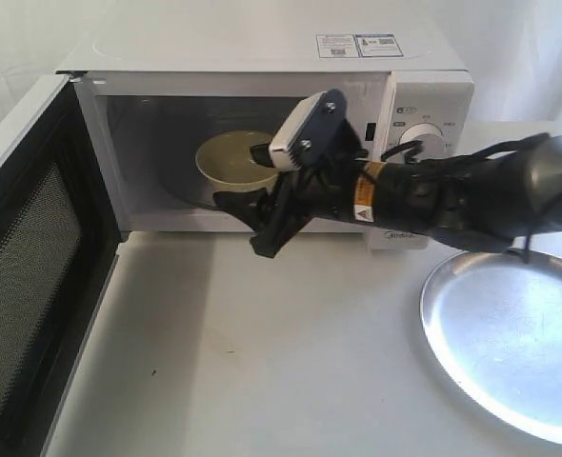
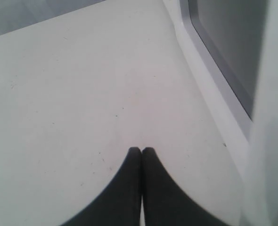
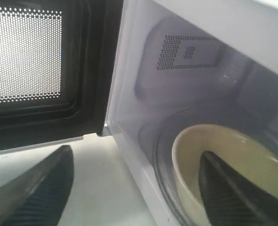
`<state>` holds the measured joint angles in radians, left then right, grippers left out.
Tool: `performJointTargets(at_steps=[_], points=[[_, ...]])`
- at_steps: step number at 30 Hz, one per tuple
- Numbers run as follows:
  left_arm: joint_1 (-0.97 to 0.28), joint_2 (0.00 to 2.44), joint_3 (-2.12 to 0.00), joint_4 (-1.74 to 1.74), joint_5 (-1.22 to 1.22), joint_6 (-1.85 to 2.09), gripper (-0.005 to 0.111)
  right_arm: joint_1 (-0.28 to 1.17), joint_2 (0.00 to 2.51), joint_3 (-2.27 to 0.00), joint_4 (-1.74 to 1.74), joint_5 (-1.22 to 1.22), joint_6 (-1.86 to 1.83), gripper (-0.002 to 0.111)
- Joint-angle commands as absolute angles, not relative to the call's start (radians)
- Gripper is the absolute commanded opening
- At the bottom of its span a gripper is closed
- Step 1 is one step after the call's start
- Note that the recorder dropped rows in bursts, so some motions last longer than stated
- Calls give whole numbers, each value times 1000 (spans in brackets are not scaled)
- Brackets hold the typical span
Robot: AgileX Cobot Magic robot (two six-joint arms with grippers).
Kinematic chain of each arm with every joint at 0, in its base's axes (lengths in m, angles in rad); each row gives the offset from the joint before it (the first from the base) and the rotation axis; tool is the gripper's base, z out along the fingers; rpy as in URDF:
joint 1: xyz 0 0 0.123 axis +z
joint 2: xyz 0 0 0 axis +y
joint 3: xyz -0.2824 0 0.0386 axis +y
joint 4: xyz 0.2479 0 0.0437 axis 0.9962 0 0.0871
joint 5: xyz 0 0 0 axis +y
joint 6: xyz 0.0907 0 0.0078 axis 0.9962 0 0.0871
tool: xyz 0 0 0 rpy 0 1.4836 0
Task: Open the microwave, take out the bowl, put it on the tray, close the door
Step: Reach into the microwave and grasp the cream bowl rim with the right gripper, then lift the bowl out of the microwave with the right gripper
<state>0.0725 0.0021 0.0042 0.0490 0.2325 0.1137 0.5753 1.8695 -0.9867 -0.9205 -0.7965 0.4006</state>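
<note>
The door (image 1: pixel 33 276) stands wide open at left, and the bowl (image 1: pixel 226 160) sits inside the microwave (image 1: pixel 262 48), with the tray (image 1: pixel 510 352) near right on the table (image 1: pixel 262 362). The right claw (image 1: pixel 260 195) gapes wide and holds nothing — one finger in the bowl, the other outside. Closing could snag the cavity's front lip, or a thin rim pinch could tip the bowl. The left claw (image 2: pixel 141 151) is pinched shut — empty.

Microwave (image 1: pixel 262 48) at rear of table (image 1: pixel 262 362); door (image 1: pixel 33 267) swung open at its left; bowl (image 1: pixel 226 157) inside the cavity; tray (image 1: pixel 510 352) on table, front right of microwave.
</note>
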Motion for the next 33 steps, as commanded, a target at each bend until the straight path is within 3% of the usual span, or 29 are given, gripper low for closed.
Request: performJointTargets(at_steps=[1, 6, 10, 11, 14, 22, 29, 33], points=[[69, 0, 0, 45, 232, 109, 0, 633, 1988, -1113, -827, -742, 286, 72], [69, 0, 0, 45, 232, 109, 0, 666, 2103, -1272, -596, -503, 131, 70], [69, 0, 0, 45, 232, 109, 0, 666, 2153, -1359, -483, -341, 90, 55], [69, 0, 0, 45, 232, 109, 0, 668, 2155, -1369, -496, -295, 90, 46], [69, 0, 0, 45, 232, 109, 0, 693, 2148, -1371, -570, -159, 84, 0], [69, 0, 0, 45, 232, 109, 0, 857, 2013, -1345, -580, 98, 0, 0], [69, 0, 0, 45, 232, 109, 0, 1087, 1815, -1279, -568, 729, 33, 0], [69, 0, 0, 45, 232, 109, 0, 1136, 1754, -1197, -613, 1011, 125, 0]])
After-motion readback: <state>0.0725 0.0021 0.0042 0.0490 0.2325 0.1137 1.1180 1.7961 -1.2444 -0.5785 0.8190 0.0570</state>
